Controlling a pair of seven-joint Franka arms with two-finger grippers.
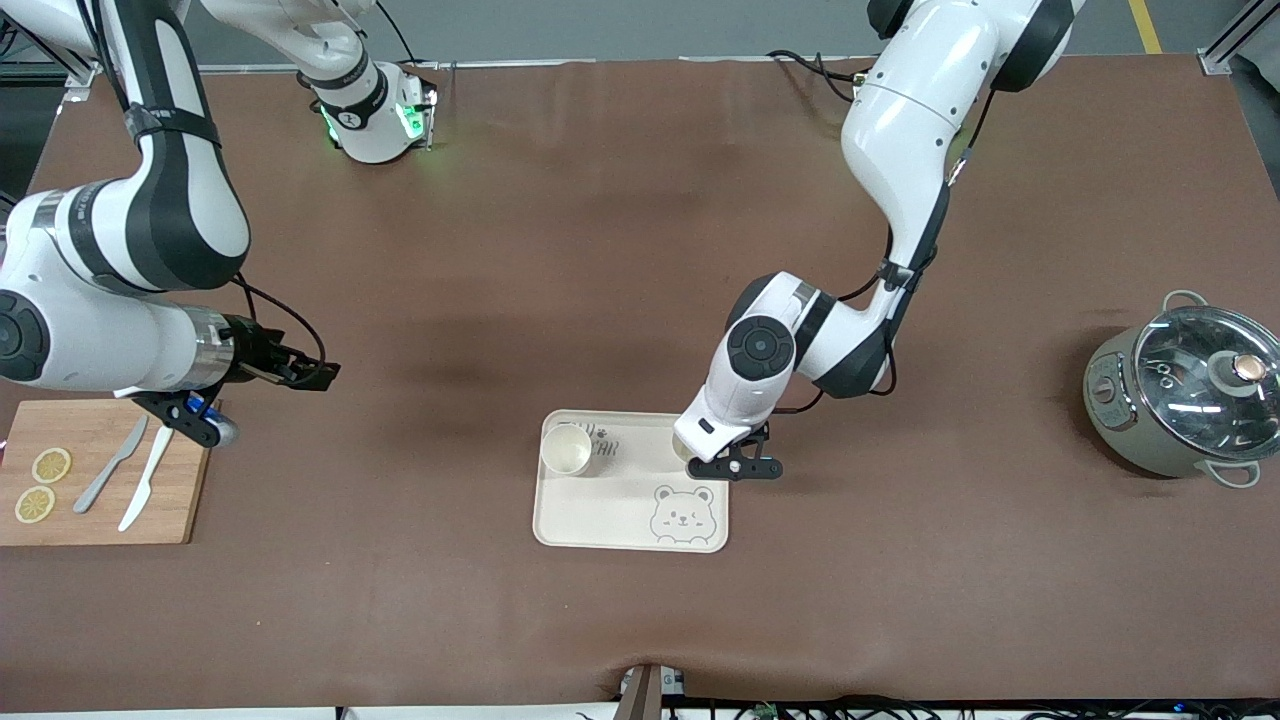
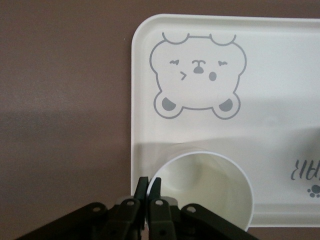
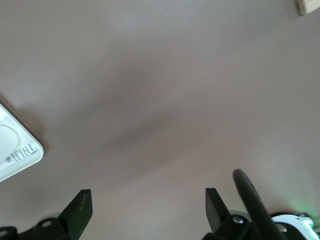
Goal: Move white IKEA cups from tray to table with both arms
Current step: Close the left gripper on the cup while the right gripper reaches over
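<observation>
One white cup (image 1: 566, 448) stands upright on the cream bear tray (image 1: 610, 505), in its corner toward the right arm's end, farther from the front camera. My left gripper (image 1: 688, 452) is over the tray's other corner, on the same edge. It is shut on the rim of the second white cup (image 2: 210, 192), one finger inside and one outside. In the front view the hand hides most of this cup. The left wrist view shows the left gripper (image 2: 148, 186) and the tray (image 2: 280, 130). My right gripper (image 1: 322, 375) is open and empty over bare table beside the cutting board; the right wrist view (image 3: 147, 205) shows this too.
A wooden cutting board (image 1: 150, 515) with a knife, a spreader and two lemon slices lies at the right arm's end. A grey pot with a glass lid (image 1: 1185, 390) stands at the left arm's end. A tray corner (image 3: 15, 150) shows in the right wrist view.
</observation>
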